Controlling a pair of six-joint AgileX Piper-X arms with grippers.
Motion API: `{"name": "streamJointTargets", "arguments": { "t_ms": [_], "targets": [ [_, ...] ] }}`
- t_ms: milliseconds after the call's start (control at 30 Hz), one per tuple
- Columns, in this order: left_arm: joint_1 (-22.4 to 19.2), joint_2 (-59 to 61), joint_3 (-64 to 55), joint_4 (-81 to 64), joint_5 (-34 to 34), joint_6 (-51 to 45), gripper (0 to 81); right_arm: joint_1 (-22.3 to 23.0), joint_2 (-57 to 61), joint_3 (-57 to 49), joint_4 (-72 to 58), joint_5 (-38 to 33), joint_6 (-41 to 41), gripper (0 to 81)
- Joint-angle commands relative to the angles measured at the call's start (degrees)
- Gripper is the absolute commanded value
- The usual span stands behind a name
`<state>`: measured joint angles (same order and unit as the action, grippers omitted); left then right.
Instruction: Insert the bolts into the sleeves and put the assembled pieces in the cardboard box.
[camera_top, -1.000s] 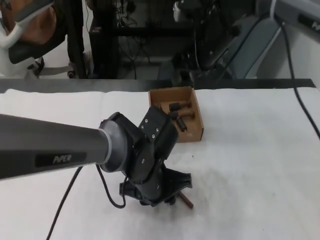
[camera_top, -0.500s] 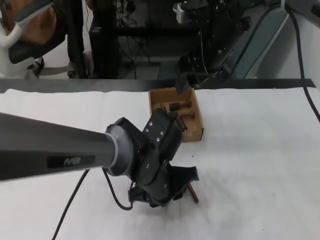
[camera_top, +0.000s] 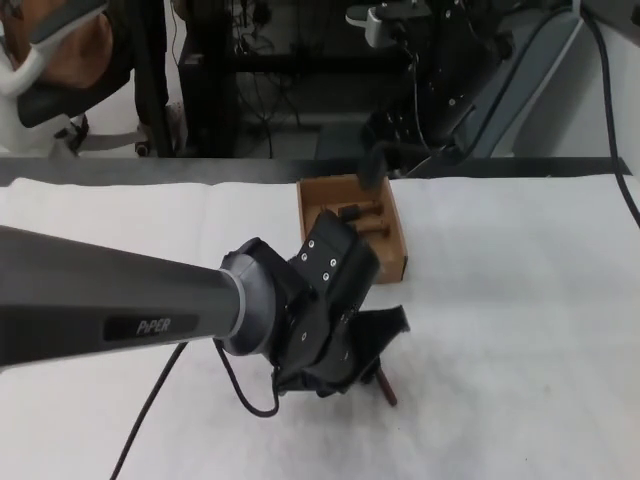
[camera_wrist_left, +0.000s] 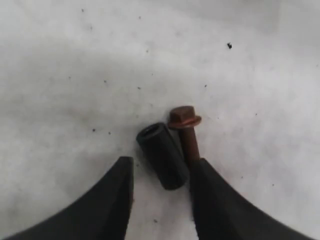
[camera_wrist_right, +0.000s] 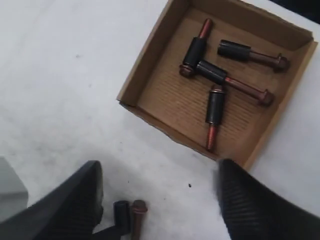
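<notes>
A black sleeve (camera_wrist_left: 163, 156) and a copper bolt (camera_wrist_left: 186, 131) lie side by side on the white cloth. My left gripper (camera_wrist_left: 162, 175) is open and low over them; the sleeve's near end lies between the fingertips, and the bolt's shank runs along one finger (camera_wrist_left: 220, 205). From the high view the left gripper (camera_top: 372, 345) covers the sleeve, and the bolt (camera_top: 386, 390) pokes out beside it. My right gripper (camera_wrist_right: 160, 195) hangs open above the cardboard box (camera_wrist_right: 145, 55), which holds several assembled pieces (camera_wrist_right: 215, 107). The loose sleeve (camera_wrist_right: 121, 215) and bolt (camera_wrist_right: 137, 215) also lie below it.
The cardboard box (camera_top: 395, 250) sits mid-bench just beyond the left gripper, with the right gripper (camera_top: 375, 165) above its far edge. The left arm's cable (camera_top: 150, 400) trails over the cloth. White cloth stretches wide to the right of the box.
The left gripper has shifted right and a little toward the box, over the loose bolt and sleeve. The right arm has shifted a little right above the box's far edge.
</notes>
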<state>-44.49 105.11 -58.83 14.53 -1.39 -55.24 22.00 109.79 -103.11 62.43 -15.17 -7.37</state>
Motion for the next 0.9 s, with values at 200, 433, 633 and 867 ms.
{"name": "streamJointTargets", "arguments": {
  "t_ms": [200, 433, 633, 867],
  "targets": [
    [-0.08, 2.4, -0.46, -1.55, -3.67, -4.27, 36.1, -0.2, -0.91, -0.11, 2.66, -4.56, 0.36, 62.3],
    [-0.08, 6.27, -2.2, -1.23, -1.38, -4.99, 28.0, -0.2, -0.91, -0.11, 3.81, -7.05, -0.04, 62.3],
    [-0.08, 6.25, -3.09, -0.13, -0.19, -0.94, 1.8, -0.34, -0.91, -0.11, 4.24, -7.05, -0.73, 62.3],
    [0.82, 1.35, -2.71, 0.73, -2.71, 8.76, 1.8, -1.83, -0.91, 0.01, 10.46, -7.05, -3.8, 62.3]
  ]
}}
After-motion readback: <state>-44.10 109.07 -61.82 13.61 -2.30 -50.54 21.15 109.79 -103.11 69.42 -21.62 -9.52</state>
